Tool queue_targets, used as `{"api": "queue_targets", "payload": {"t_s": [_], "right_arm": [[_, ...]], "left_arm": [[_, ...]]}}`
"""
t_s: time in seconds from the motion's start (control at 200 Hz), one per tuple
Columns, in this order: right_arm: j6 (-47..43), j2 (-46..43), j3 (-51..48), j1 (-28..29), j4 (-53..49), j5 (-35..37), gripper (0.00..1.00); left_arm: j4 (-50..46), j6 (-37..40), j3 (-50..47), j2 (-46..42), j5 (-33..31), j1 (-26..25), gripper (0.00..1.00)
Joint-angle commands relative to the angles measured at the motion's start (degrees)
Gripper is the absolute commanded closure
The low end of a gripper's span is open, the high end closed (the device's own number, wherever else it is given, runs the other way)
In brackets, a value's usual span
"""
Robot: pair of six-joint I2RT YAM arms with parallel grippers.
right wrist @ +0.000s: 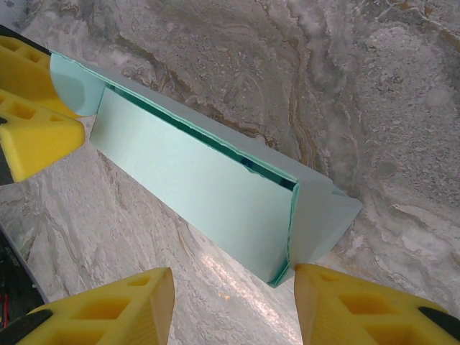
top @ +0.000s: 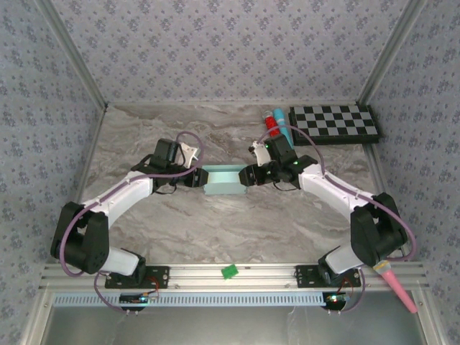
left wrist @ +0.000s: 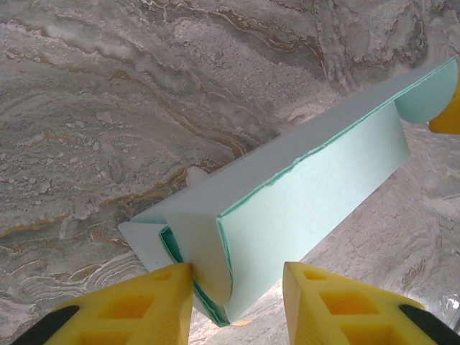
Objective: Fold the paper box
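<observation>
Yellow fingers [left wrist: 144,309] of my left gripper [left wrist: 237,295] and right gripper [right wrist: 233,287] stand partly closed at opposite ends of the paper box [top: 224,181], midway between the tabletop's [top: 215,230] side edges, I judge to steady it for tucking flaps.

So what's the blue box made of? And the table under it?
The paper box looks like thin matte card: slim cut edges and softly curved flaps. The table looks like marble, or maybe a marble-print sheet: grey and brown veins, slight shine.
</observation>
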Motion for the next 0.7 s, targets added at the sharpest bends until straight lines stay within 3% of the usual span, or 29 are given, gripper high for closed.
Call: {"api": "queue_targets", "payload": {"t_s": [0.0,0.695], "right_arm": [[0.53,0.60,1.90,0.80,0.57,-1.70,0.51],[1.06,1.59,2.32,1.31,1.15,-2.23,0.52]], "left_arm": [[1.16,0.23,0.48,-0.07,0.99,-0.79,0.63],[0.35,0.66,0.54,0.00,-0.11,-0.93,0.63]]}}
